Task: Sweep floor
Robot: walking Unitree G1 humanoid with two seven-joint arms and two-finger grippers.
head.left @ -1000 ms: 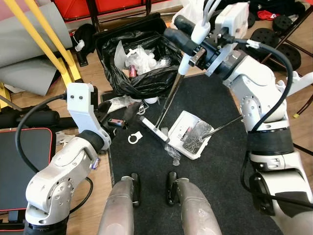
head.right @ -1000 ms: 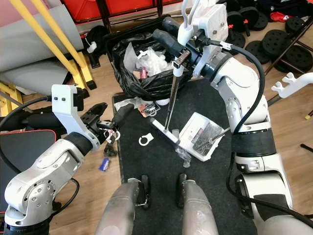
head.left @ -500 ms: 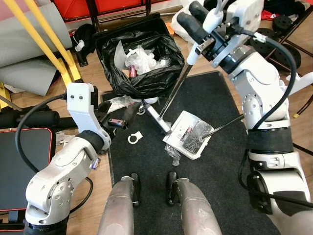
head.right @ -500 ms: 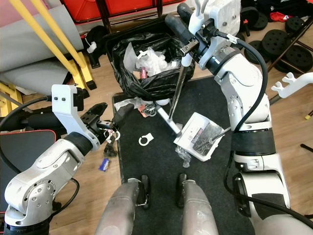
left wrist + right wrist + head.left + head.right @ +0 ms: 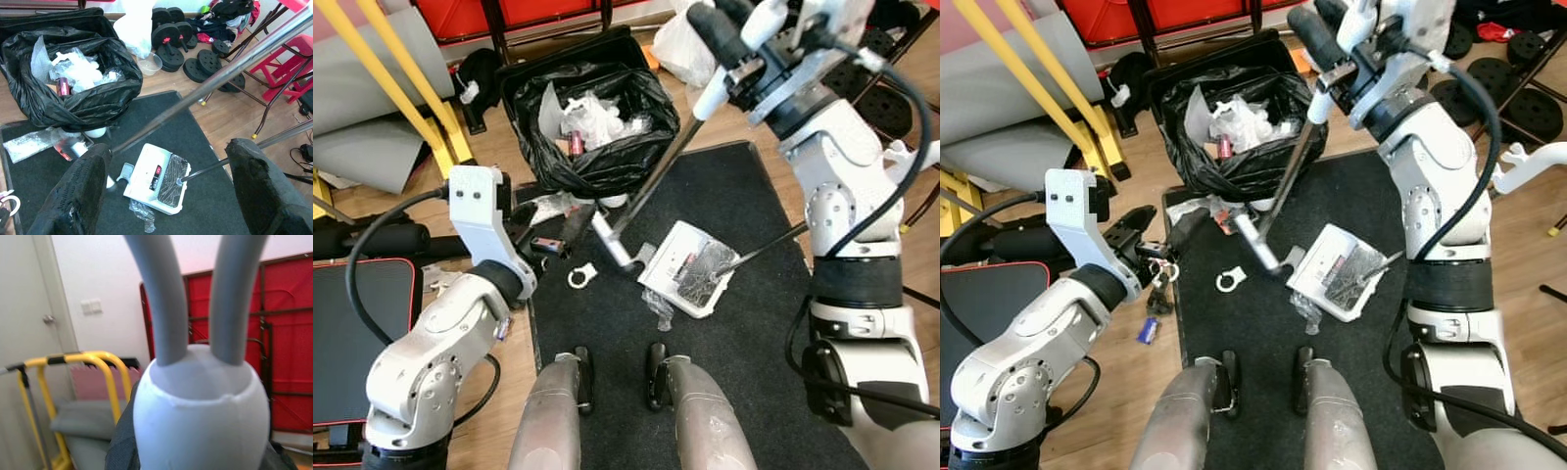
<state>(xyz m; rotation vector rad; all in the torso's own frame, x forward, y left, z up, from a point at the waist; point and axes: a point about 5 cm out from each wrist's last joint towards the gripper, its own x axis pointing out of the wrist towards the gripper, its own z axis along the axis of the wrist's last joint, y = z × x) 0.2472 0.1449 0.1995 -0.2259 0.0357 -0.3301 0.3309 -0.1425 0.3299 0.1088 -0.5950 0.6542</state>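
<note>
The right gripper [image 5: 1342, 54] is clamped on the broom handle [image 5: 1285, 181], whose head hangs well below it, apparently just clear of the black mat [image 5: 1351, 362] beside the white dustpan [image 5: 1340, 271]. The left gripper [image 5: 166, 191], fingers apart, holds nothing. The sweeping stroke is under way; next, drag the scraps below into the dustpan

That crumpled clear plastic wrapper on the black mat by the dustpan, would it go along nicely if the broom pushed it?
Probably not neatly. The plastic wrapper looks thin and crumpled, so it is likely very light and floppy and may skate or flip over the mat rather than slide steadily. It could also snag or fold under the broom head, which the right tool holds by its long handle.
</note>
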